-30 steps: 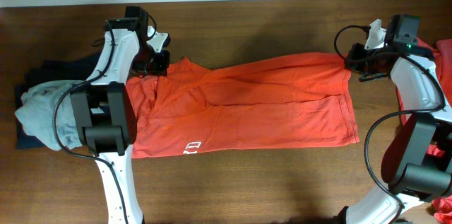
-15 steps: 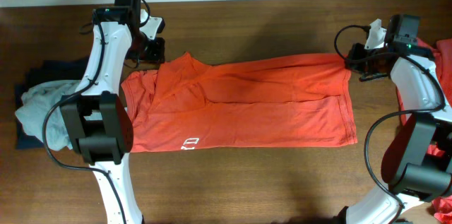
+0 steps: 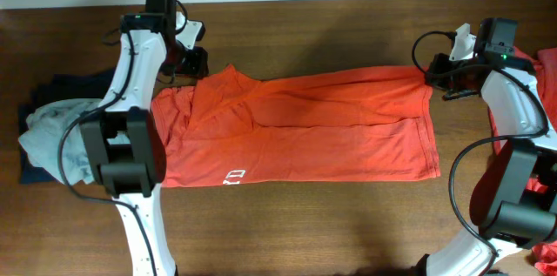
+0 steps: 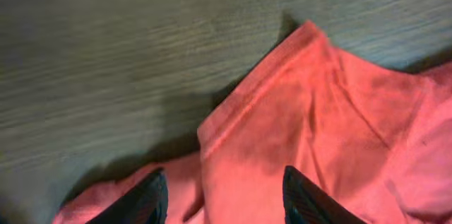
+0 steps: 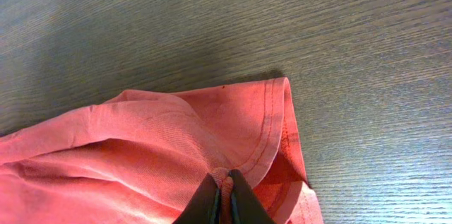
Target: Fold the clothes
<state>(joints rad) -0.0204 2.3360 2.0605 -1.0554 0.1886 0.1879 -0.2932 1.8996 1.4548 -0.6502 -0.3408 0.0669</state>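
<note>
Right wrist and overhead show right tool [image 5: 222, 179] pinching T-shirt [image 5: 141, 139].

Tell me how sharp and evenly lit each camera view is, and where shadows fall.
Overhead: sharp and evenly lit, only faint shadows on the table. Left wrist: dimmer and soft, the left gripper blurred, a dark shadow edging the orange T-shirt. Right wrist: crisp wood grain with a pale sheen, the right gripper out of focus at the lens.

The left end effector [image 4: 224, 190] has opened, releasing the orange-red T-shirt [image 3: 305, 128] and backing away.
</note>
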